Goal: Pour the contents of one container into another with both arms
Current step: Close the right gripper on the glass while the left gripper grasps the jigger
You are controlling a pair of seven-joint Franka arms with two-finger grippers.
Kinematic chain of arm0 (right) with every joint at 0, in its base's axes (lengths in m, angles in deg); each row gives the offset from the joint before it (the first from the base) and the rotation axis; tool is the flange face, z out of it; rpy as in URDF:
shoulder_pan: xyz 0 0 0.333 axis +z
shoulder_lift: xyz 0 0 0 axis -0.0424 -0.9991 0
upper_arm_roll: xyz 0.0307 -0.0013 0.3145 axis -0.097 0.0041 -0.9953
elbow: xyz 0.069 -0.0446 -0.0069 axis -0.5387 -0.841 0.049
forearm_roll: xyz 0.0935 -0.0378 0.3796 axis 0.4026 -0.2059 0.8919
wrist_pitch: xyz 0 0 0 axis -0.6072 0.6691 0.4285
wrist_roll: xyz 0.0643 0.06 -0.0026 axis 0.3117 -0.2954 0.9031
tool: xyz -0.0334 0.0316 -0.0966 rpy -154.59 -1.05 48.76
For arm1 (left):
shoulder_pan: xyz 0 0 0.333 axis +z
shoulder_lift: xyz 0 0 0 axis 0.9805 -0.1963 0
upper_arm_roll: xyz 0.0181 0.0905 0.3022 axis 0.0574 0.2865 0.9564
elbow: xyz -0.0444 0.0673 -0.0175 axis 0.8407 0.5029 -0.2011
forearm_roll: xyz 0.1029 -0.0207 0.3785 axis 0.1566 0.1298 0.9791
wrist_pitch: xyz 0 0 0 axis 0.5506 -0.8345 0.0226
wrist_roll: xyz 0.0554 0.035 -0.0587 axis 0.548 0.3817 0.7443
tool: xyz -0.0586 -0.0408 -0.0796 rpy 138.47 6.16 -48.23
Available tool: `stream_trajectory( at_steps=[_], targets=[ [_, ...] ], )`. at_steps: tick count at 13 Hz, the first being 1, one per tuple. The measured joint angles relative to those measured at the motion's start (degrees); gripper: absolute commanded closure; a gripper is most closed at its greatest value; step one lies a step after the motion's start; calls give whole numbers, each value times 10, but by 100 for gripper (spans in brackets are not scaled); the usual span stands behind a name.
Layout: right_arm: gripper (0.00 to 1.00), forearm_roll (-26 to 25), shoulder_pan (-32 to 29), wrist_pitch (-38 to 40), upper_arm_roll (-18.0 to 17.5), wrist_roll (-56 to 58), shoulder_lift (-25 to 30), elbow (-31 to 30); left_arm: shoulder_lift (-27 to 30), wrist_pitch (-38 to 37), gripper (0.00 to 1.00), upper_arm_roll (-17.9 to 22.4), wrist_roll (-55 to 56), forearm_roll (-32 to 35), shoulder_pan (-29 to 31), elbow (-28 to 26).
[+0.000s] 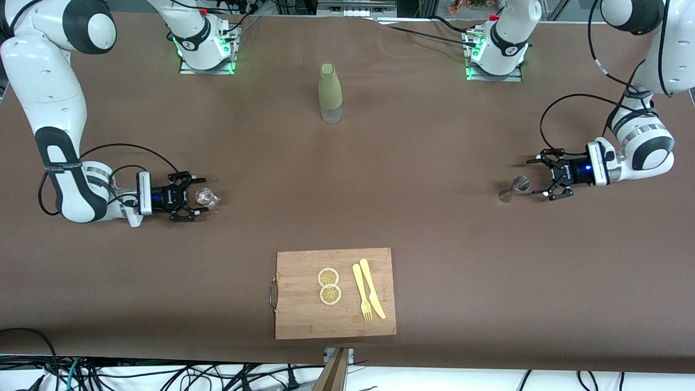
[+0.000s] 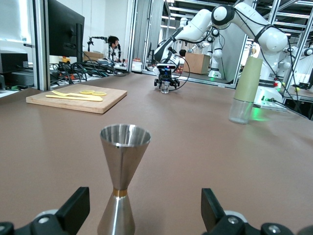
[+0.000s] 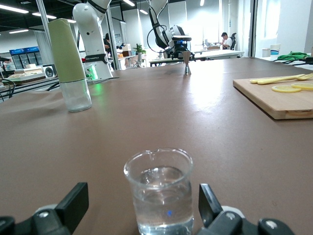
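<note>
**Each hand faces its own vessel, fingers spread on either side**

Front view: the right hand lies low over the worktop at the right arm's end, pointing toward the table's middle, with the small glass beaker directly ahead of its fingertips. The left hand mirrors it at the left arm's end, with the steel jigger just in front of it. A green bottle stands upright near the bases, well apart from both. A cutting board with lemon slices and yellow cutlery sits nearest the camera.

Left wrist view: the jigger stands upright, its long axis vertical, off-centre ahead of the spread fingers, which do not touch it. The hand is open and holds nothing.

Right wrist view: the beaker, upright and holding clear liquid, stands between the open fingers, slightly closer to one of them; nothing is gripped.

Judging from this, each arm needs only a straight advance and squeeze, the right on the beaker, the left on the jigger, before they meet for the pour.
</note>
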Motion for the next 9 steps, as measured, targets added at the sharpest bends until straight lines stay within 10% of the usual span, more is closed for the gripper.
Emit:
stream_trajectory(
  at_steps=[2, 6, 9],
  targets=[
    [6, 0, 7, 0, 0, 0, 0, 0, -22, -1, 0, -7, -15, -18, -1, 8],
    [71, 1, 15, -1, 0, 1, 0, 1, -37, -1, 0, -22, -23, -36, -14, 16],
    [74, 2, 15, -2, 0, 1, 0, 2, -38, -1, 0, -25, -23, -37, -22, 23]
  ],
)
